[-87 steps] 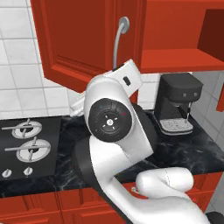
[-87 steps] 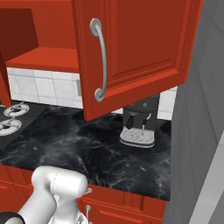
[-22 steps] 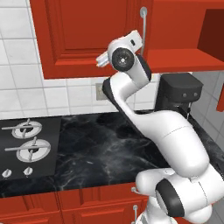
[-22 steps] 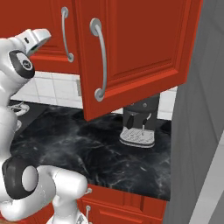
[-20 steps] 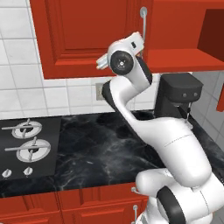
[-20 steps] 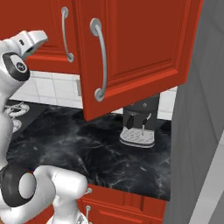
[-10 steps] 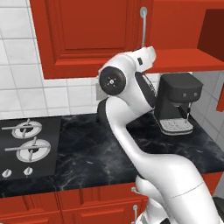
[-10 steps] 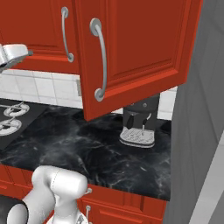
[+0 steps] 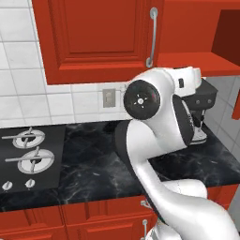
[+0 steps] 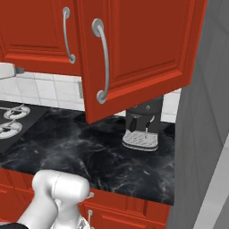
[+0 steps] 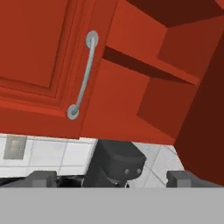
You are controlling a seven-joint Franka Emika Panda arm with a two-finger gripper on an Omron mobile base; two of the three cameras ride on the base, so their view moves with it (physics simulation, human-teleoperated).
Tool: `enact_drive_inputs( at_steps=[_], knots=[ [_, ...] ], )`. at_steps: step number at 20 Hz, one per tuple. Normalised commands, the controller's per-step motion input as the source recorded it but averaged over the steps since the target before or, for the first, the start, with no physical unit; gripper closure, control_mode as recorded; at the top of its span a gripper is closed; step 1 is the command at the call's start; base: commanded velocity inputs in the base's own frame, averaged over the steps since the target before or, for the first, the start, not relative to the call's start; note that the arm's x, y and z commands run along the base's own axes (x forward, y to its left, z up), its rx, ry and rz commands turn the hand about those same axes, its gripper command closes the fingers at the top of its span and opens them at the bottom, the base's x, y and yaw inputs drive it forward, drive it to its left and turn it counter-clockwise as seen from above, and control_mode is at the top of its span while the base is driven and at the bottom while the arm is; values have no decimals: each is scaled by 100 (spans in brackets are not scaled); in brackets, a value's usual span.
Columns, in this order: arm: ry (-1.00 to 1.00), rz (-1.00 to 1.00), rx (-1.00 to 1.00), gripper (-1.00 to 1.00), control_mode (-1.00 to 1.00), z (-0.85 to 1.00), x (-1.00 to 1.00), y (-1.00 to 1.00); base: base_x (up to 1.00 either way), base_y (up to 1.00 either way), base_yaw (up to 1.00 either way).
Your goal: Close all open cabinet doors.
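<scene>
Since a second ago the arm (image 9: 159, 122) has swung down from the closed door's face toward the coffee machine, its bulk now below the cabinet row.

Landmark: the black coffee machine (image 10: 142, 127) on the dark marble counter (image 10: 67, 147). One cabinet door (image 10: 143, 49) stands open, swung out over the counter in front of and above the machine, its silver handle (image 10: 102, 62) on the near edge; the cabinet interior (image 11: 175, 83) with its shelf is exposed directly above the machine. A second cabinet door (image 9: 93, 40) is shut, up and to the left of the machine. The gas hob (image 9: 26, 154) lies well to the machine's left. The gripper (image 11: 111, 178) has its fingertips (image 11: 41, 177) spread wide, holding nothing, pointing at the machine beneath the open cabinet.
</scene>
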Motion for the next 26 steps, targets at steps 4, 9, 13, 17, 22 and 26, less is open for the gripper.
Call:
enact_drive_inputs(
  at_steps=[4,9,13,17,22,26],
  knots=[
    [0,0,15,-100,-100,0,-100,-75,0,0,0],
    [0,0,13,-100,-100,0,-100,-68,0,0,0],
    [0,0,13,-100,-100,0,-96,-70,0,0,0],
    [1,0,15,-100,-100,0,-70,-79,0,0,0],
    [3,1,16,-100,-100,0,-19,-94,0,0,0],
    [-2,13,14,-100,-100,-1,0,-97,0,0,0]
  ],
)
